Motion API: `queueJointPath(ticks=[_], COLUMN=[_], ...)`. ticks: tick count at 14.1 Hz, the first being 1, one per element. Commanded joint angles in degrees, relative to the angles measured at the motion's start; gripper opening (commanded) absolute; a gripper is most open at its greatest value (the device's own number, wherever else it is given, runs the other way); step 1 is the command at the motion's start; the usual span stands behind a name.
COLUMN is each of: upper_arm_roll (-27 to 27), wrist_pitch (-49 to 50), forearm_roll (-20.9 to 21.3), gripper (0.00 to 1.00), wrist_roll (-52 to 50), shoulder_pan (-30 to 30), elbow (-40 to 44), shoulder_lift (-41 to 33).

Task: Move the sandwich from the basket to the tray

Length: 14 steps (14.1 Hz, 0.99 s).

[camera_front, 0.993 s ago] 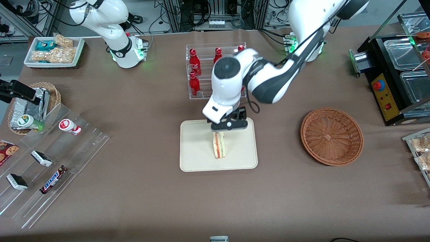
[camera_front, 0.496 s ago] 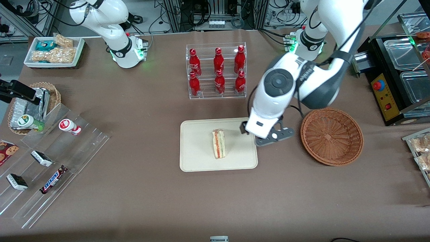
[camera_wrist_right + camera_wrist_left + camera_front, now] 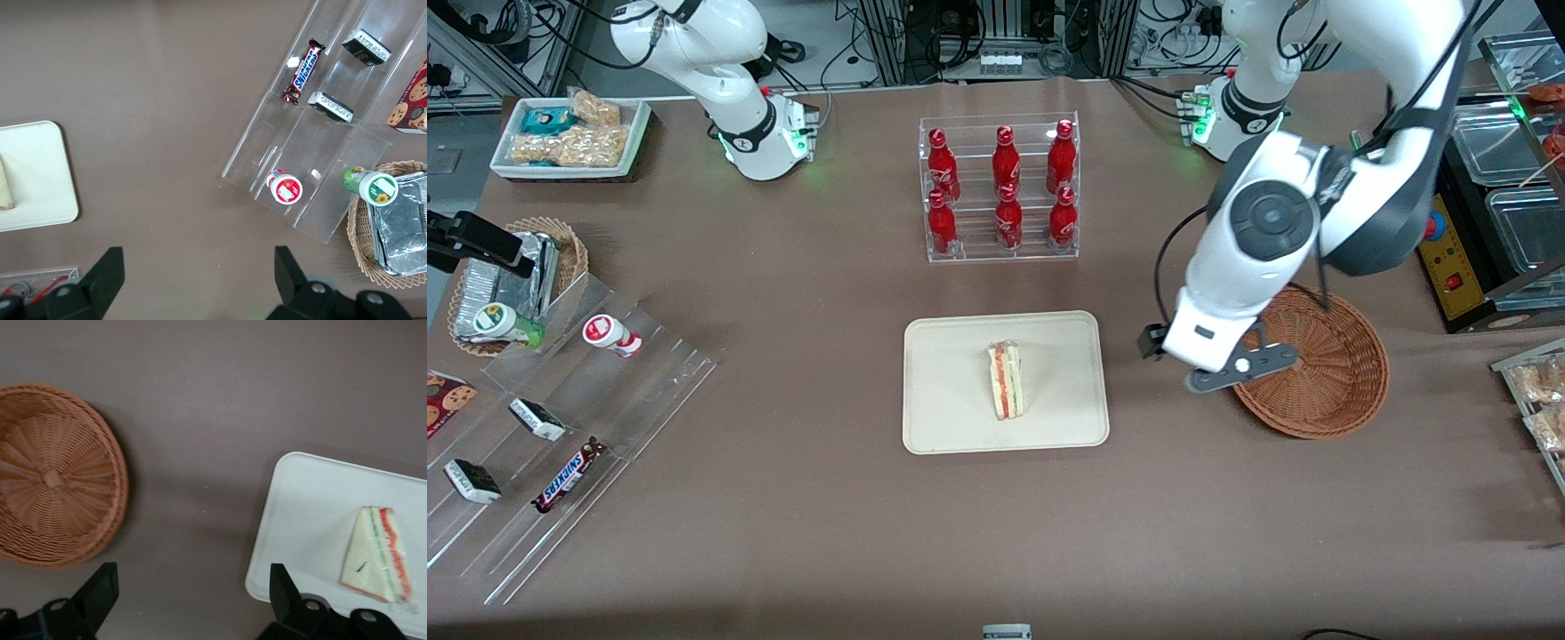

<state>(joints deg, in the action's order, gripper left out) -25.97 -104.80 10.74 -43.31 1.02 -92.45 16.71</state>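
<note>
The sandwich (image 3: 1006,381), a white bread wedge with red and green filling, lies on the cream tray (image 3: 951,427) in the middle of the table. It also shows in the left wrist view (image 3: 375,555) on the tray (image 3: 300,520). The round brown basket (image 3: 1325,373) sits toward the working arm's end of the table and is empty; it shows in the left wrist view (image 3: 53,477) too. My left gripper (image 3: 1199,366) hangs above the bare table between the tray and the basket, open and empty, its fingertips (image 3: 100,583) wide apart.
A clear rack of red bottles (image 3: 1000,191) stands farther from the front camera than the tray. A tiered clear shelf with snacks (image 3: 560,427) and a small basket with foil packs (image 3: 507,276) lie toward the parked arm's end. A black machine (image 3: 1485,204) stands beside the basket.
The left gripper rose and moved away toward the basket. The sandwich stays on the tray.
</note>
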Motion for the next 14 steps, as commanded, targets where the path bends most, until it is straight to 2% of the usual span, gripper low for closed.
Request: queueJointPath(ticks=[1, 4, 7, 9, 11, 14], upper_arm_roll=[6.4, 13.8, 23.6, 26.1, 26.9, 26.2], wrist_pitch=[0.1, 2.3, 7.7, 13.9, 17.2, 17.6], forearm_roll=[-5.6, -9.1, -11.8, -11.9, -11.8, -11.8], gripper=[1.00, 1.00, 1.00, 1.00, 1.00, 1.00], wrist_roll=[7.3, 19.3, 32.5, 41.5, 46.4, 46.4], shoulder_pan=[1.6, 2.8, 5.7, 5.7, 5.3, 3.7], elbow=[-6.2, -8.5, -7.9, -4.1, 0.6, 6.0], shoulder_lift=[-7.6, -12.7, -15.8, -16.1, -15.3, -13.3])
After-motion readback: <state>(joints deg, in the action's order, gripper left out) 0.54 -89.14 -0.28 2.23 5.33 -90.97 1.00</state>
